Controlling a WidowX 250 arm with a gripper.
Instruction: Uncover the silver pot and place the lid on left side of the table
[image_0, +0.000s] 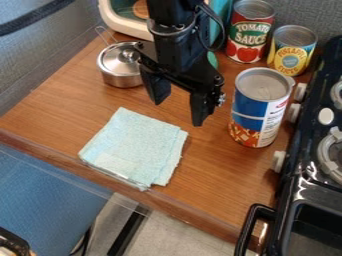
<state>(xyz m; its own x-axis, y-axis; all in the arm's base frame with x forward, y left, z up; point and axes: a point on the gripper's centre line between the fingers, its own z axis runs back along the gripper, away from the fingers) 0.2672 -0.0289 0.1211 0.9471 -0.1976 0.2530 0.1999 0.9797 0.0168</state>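
With gripper (179, 102) spread and empty near the silver pot (121, 80), covered by its lid (115, 57) on the wooden counter (217, 182), back left, could tip or drag everything by descending off-centre

Wooden table (210, 172) holds lidded pot (119, 65), cloth (137, 147), three cans (250, 117), seemingly white container (120, 21).
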